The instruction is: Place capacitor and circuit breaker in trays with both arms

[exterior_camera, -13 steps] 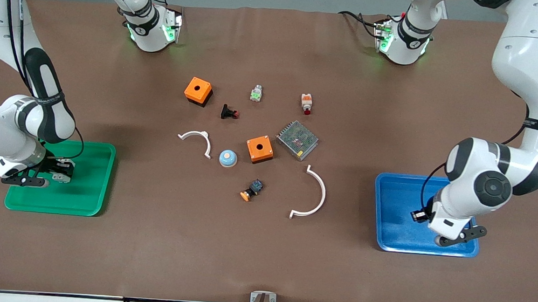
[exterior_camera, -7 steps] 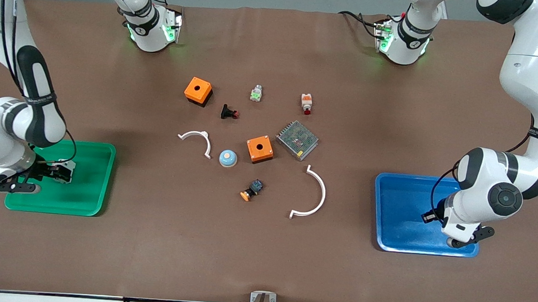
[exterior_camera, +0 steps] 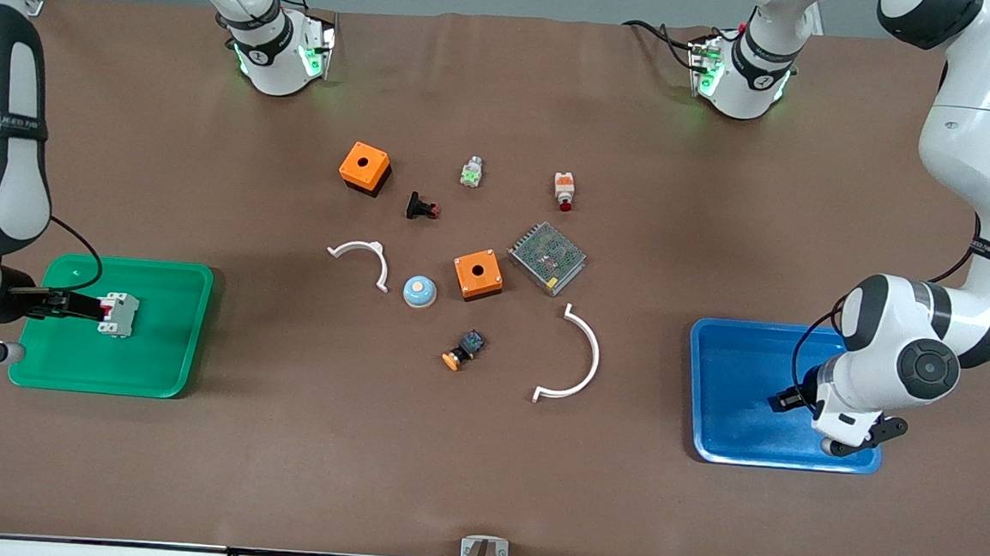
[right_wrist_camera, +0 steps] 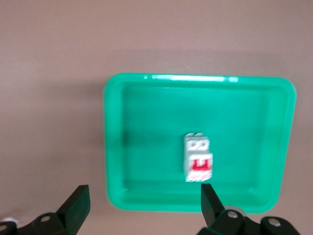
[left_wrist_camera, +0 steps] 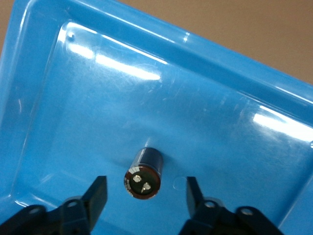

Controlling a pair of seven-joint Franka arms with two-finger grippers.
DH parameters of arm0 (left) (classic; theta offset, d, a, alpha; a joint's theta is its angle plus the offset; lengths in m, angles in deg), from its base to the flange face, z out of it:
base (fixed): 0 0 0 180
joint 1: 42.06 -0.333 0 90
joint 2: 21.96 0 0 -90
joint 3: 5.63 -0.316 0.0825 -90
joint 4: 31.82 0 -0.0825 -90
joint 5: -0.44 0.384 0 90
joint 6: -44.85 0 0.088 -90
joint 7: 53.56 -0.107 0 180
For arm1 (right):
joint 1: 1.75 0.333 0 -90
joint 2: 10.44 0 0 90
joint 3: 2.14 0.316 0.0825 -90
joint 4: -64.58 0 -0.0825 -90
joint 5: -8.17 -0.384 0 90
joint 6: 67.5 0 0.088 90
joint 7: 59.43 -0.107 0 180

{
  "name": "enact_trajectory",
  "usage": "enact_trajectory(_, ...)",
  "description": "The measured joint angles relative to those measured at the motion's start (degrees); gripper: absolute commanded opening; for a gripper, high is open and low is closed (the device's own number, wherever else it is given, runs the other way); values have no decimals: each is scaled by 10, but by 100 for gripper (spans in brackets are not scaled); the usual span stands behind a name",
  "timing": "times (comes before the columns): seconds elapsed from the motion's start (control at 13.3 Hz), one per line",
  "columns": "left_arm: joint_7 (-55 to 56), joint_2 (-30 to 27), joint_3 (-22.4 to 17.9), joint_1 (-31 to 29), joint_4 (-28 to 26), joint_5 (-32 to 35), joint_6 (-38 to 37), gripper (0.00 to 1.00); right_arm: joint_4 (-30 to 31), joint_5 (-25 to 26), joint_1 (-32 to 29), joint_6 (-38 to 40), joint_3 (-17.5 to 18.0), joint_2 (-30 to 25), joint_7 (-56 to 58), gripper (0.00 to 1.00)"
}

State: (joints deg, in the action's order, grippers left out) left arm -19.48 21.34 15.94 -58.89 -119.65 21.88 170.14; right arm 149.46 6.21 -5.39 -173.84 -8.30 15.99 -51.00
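Observation:
The circuit breaker (exterior_camera: 117,314), a white-grey block with red levers, lies in the green tray (exterior_camera: 156,343) at the right arm's end of the table. My right gripper (exterior_camera: 11,327) is open and empty, up in the air over the tray's outer edge. In the right wrist view its fingers (right_wrist_camera: 78,205) stand wide apart, well above the circuit breaker (right_wrist_camera: 198,158) and the tray (right_wrist_camera: 146,122). The capacitor (left_wrist_camera: 143,172) lies on its side in the blue tray (left_wrist_camera: 220,112). My left gripper (left_wrist_camera: 144,198) is open, close above it, not touching. In the front view the left gripper (exterior_camera: 830,423) is over the blue tray (exterior_camera: 737,387) and the arm hides the capacitor.
In the table's middle lie two orange boxes (exterior_camera: 365,167) (exterior_camera: 478,274), a black flanged button (exterior_camera: 421,207), a white-green part (exterior_camera: 470,173), a white-orange part (exterior_camera: 563,189), a mesh power supply (exterior_camera: 548,257), a blue dome (exterior_camera: 419,291), an orange-capped button (exterior_camera: 462,351) and two white arcs (exterior_camera: 365,257) (exterior_camera: 580,361).
My right gripper has risen off the green tray toward the table's end, and the circuit breaker now shows lying free there. My left gripper has shifted slightly over the blue tray.

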Motion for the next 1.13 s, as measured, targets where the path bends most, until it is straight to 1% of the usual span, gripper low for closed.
enact_trajectory(0.15,-23,-21,4,0,8,0,-24,100,-4,0,29,41,1,-21,-46,100)
enact_trajectory(0.3,-55,-65,9,0,15,0,-52,100,-6,0,45,92,1,-53,-56,100)
enact_trajectory(0.45,-97,-119,20,-1,18,0,-75,100,-10,0,46,141,-1,-96,-56,100)
enact_trajectory(0.68,-156,-201,40,0,20,0,-165,100,-13,0,46,168,-4,-140,-56,100)
enact_trajectory(0.83,-198,-254,43,0,21,-19,-227,100,-30,2,46,191,-4,-144,-56,100)
enact_trajectory(0.98,-235,-306,42,-4,22,-59,-272,100,-45,3,44,206,-7,-144,-56,100)
enact_trajectory(1.13,-275,-359,40,-25,21,-106,-313,100,-48,3,42,206,-10,-142,-56,100)
